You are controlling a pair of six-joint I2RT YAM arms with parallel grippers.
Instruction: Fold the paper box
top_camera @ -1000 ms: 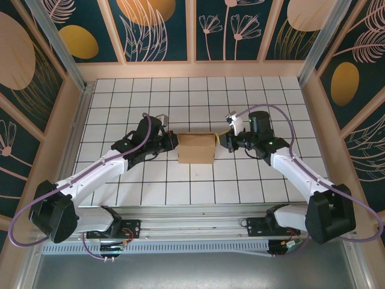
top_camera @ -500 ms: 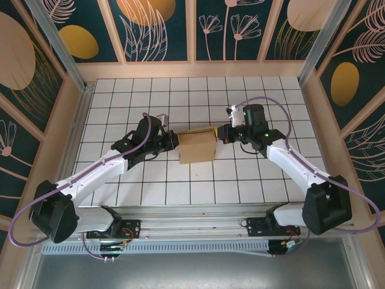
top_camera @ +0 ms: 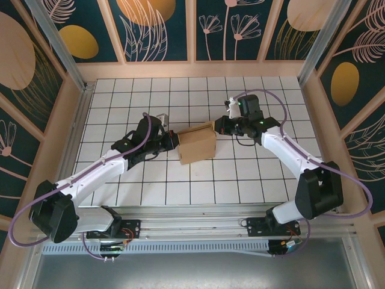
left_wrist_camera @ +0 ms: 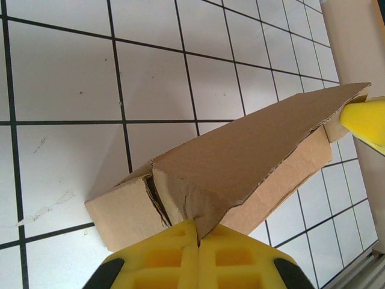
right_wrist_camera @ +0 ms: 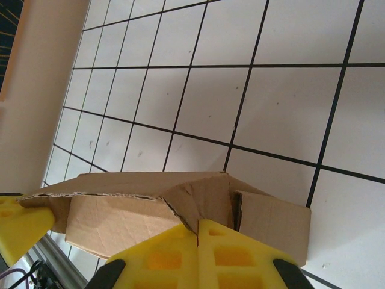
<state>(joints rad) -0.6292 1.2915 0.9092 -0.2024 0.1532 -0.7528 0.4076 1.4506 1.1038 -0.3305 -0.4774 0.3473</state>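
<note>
A plain brown cardboard paper box (top_camera: 197, 144) sits partly folded near the middle of the white table with its black grid lines (top_camera: 240, 174), turned a little askew to the grid, its right end lying farther away than its left. The left gripper (top_camera: 174, 141) meets it at the left end and the right gripper (top_camera: 220, 124) at the far right corner, so the box lies directly between the two. From the left wrist, the left gripper's (left_wrist_camera: 198, 232) yellow fingers are pressed together on the pointed corner of a raised top flap. That flap slopes up across the paper box (left_wrist_camera: 252, 150) and hides its inside, and a yellow finger of the right gripper (left_wrist_camera: 364, 120) touches the far tip. From the right wrist, the right gripper's (right_wrist_camera: 197, 232) yellow pads are likewise squeezed shut, pinching the flap edge of the paper box (right_wrist_camera: 120, 214), with a yellow finger of the left gripper (right_wrist_camera: 21, 226) at the other end. In the overhead view each arm's black wrist covers its own fingertips. Purple cables (top_camera: 90, 171) run along both white arms. A peach-coloured wooden rim (top_camera: 192, 69) borders the table, backed by dark teal panels with gold ovals (top_camera: 78, 41), and a slotted metal rail (top_camera: 192, 245) runs along the near edge.
</note>
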